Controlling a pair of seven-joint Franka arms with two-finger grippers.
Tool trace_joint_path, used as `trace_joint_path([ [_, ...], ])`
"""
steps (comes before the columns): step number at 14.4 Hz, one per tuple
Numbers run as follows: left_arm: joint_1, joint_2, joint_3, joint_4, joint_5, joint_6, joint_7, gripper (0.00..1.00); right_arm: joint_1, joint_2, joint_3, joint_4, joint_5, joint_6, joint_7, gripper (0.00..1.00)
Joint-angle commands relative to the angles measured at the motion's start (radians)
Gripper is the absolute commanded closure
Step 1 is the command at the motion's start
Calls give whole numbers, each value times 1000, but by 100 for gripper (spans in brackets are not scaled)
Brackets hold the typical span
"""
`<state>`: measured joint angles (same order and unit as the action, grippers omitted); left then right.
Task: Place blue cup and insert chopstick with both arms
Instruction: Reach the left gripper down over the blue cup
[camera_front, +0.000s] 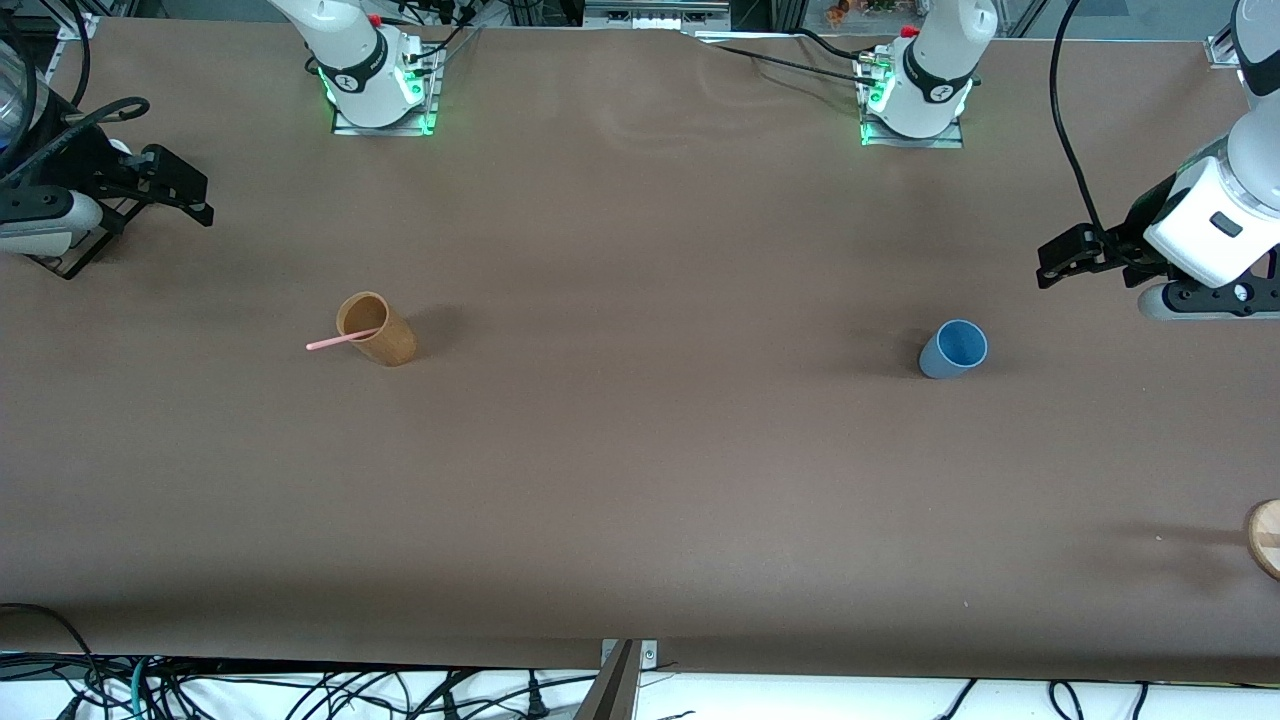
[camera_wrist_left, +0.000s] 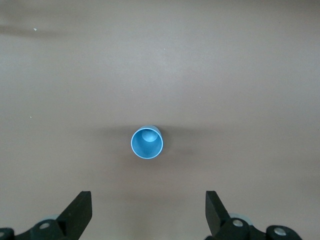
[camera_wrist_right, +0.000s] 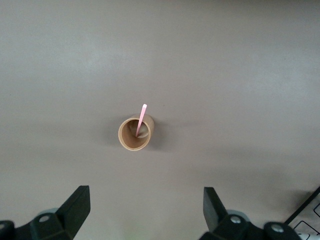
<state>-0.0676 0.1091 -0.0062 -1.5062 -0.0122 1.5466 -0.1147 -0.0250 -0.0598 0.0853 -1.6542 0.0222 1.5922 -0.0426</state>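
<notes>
The blue cup (camera_front: 953, 349) stands upright and empty on the table toward the left arm's end; it also shows in the left wrist view (camera_wrist_left: 147, 142). The pink chopstick (camera_front: 340, 341) leans in the tan-brown cup (camera_front: 377, 329) toward the right arm's end, its tip sticking out over the rim; both show in the right wrist view, the chopstick (camera_wrist_right: 142, 118) in the brown cup (camera_wrist_right: 134, 134). My left gripper (camera_front: 1060, 258) (camera_wrist_left: 148, 210) is open and empty, up over the table, apart from the blue cup. My right gripper (camera_front: 190, 195) (camera_wrist_right: 145, 210) is open and empty, up over the table, apart from the brown cup.
A round wooden object (camera_front: 1265, 537) shows partly at the table's edge at the left arm's end, nearer to the front camera than the blue cup. The brown table (camera_front: 640, 480) stretches between the two cups. Cables hang along its near edge.
</notes>
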Motion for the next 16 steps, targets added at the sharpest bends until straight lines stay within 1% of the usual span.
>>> trace_joint_path([
  [1, 8, 18, -8, 38, 14, -17, -5, 0, -7, 3, 1, 18, 15, -17, 3, 0],
  [14, 5, 23, -8, 38, 18, -17, 4, 0, -6, 11, 1, 27, 13, -20, 1, 0],
  [15, 6, 29, -8, 35, 20, -16, 4, 0, -6, 11, 1, 27, 13, -20, 3, 0],
  [16, 6, 55, -5, 37, 29, -10, 4, 0, -6, 11, 1, 27, 13, -20, 3, 0],
])
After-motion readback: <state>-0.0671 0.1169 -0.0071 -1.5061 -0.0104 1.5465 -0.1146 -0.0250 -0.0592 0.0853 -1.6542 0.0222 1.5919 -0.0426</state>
